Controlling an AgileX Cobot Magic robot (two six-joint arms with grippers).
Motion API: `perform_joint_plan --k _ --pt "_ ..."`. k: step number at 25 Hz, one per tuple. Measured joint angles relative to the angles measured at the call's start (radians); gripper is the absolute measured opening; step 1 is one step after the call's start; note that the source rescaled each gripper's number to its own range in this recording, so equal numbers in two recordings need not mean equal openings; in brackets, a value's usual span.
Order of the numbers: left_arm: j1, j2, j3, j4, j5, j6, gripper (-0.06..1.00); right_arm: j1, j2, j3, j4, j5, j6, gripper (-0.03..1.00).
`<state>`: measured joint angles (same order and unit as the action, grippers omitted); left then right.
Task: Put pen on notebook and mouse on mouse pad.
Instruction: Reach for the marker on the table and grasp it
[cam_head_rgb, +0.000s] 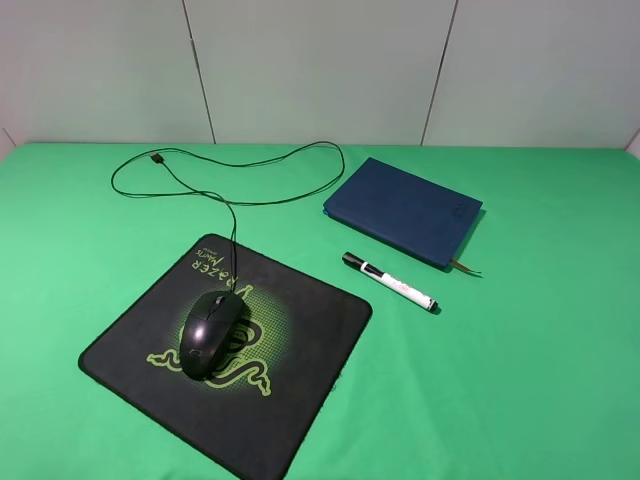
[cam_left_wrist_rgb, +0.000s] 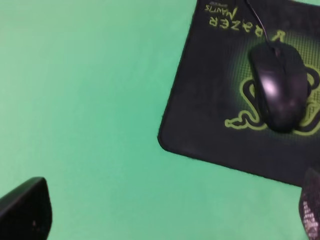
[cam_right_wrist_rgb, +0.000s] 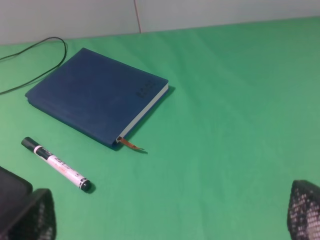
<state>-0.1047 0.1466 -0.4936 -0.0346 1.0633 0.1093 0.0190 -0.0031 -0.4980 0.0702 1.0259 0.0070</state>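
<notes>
The black mouse rests on the black mouse pad with its green snake logo, at the front left of the table. In the left wrist view the mouse lies on the pad, well ahead of my open left gripper. The navy notebook lies closed at the back right. The white pen with a black cap lies on the cloth just in front of it, not touching. My right gripper is open, short of the pen and notebook. Neither gripper shows in the exterior view.
The mouse's thin black cable loops across the back left of the green cloth table and passes near the notebook's left corner. A ribbon tail sticks out of the notebook. A grey wall closes the far edge.
</notes>
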Motion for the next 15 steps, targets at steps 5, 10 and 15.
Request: perform_joint_plan --k 5,10,15 --pt "0.017 -0.125 0.0 -0.01 -0.001 0.008 1.0 0.0 0.0 0.0 0.0 0.0 0.0 1.0" --pt "0.017 -0.15 0.0 -0.013 0.0 0.009 1.0 0.0 0.0 0.0 0.0 0.0 0.0 1.0" --pt "0.017 -0.15 0.0 -0.009 0.0 0.009 1.0 0.0 0.0 0.0 0.001 0.0 0.0 1.0"
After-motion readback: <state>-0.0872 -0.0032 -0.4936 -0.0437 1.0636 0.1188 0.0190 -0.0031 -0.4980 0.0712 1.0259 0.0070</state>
